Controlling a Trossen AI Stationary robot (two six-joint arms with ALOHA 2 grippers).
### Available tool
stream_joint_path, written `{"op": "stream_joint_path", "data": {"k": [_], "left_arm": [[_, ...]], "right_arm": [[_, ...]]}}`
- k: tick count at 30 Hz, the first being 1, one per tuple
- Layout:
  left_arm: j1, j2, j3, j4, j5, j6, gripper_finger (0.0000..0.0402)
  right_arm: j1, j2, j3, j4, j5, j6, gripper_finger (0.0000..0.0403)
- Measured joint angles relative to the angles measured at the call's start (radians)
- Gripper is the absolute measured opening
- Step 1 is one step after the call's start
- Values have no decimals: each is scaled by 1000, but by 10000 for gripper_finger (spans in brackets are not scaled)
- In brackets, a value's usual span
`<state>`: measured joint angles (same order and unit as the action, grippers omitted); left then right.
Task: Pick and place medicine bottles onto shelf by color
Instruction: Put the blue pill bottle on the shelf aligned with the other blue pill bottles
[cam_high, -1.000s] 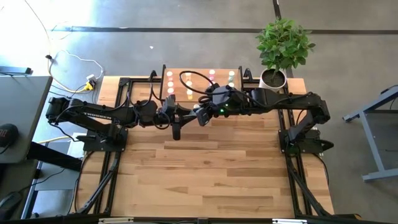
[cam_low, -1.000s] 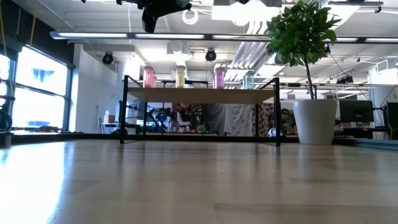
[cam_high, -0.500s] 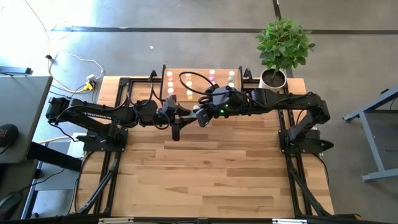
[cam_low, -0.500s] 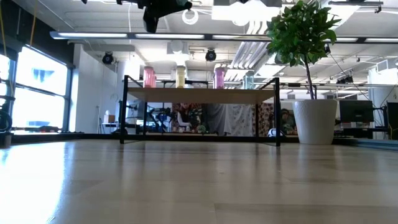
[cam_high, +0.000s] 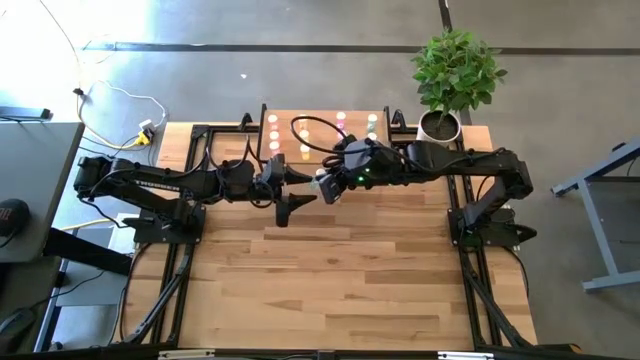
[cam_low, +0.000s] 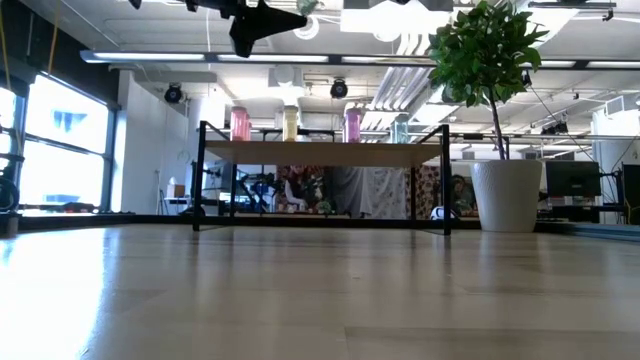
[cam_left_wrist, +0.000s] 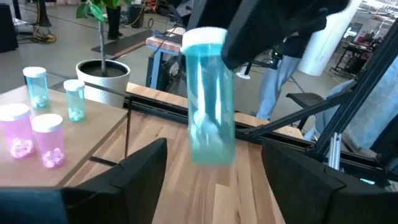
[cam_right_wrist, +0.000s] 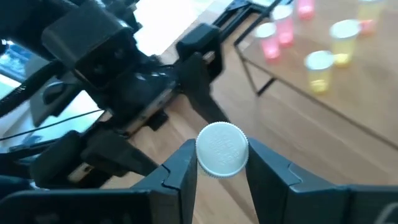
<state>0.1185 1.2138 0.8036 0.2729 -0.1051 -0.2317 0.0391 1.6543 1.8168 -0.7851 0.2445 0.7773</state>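
Note:
The shelf stands at the table's far side on black legs, with pink, yellow and pale green medicine bottles upright on it. My right gripper is shut on a pale green bottle in the air in front of the shelf. My left gripper is open; in its wrist view its two fingers stand on either side of that bottle's lower end without touching it. My right gripper pinches the bottle just below its white cap between its two fingers. The fingers come from the right, slanting down. The bottle hangs upright below them, clear of the table and of the shelf.
A white plant pot with a leafy plant stands at the table's far right corner, beside the shelf. Pink bottles and pale green ones stand near the shelf's right end. The bare wooden tabletop stretches toward the near edge.
My left gripper has opened: its fingers, closer together a second ago, now stand spread apart. The pale green bottle stays in my right gripper, which has kept its place.

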Motion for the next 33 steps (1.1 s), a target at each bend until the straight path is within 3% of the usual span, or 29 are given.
{"op": "stream_joint_path", "data": {"k": [8, 23, 29, 33], "left_arm": [[42, -6, 0, 16, 6, 0, 255], [100, -6, 0, 16, 9, 69, 255], [101, -6, 0, 18, -50, 105, 255], [112, -5, 0, 19, -57, 105, 255]], "right_arm": [[0, -88, 2, -160, 131, -10, 104], [-94, -279, 3, -305, 430, -236, 103], [-180, -237, 2, -551, 434, -137, 103], [-219, -189, 1, -587, 395, -134, 103]]}}
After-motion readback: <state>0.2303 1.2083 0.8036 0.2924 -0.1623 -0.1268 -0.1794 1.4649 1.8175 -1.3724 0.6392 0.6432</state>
